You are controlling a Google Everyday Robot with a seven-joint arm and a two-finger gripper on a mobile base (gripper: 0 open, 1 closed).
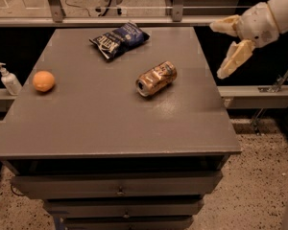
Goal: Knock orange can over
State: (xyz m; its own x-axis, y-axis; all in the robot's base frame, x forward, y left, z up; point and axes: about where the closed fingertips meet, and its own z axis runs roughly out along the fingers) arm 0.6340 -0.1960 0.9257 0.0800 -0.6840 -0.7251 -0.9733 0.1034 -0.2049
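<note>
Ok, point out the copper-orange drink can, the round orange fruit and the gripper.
copper-orange drink can point(156, 78), camera view, its side.
round orange fruit point(43, 81), camera view, its middle.
gripper point(216, 51), camera view, right of grey table point(115, 128), midway between fingers.

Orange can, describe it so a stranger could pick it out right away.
On the grey table, right of centre, the orange can lies on its side; the open tool hangs past the table's right edge. Unlike the round orange fruit at the left and the blue chip bag behind, it is coppery metal.

The gripper point(218, 51) hangs beyond the table's point(110, 126) right edge; left of it lies the orange can point(156, 78), with the bag point(119, 40) and fruit point(43, 80) farther left.
</note>
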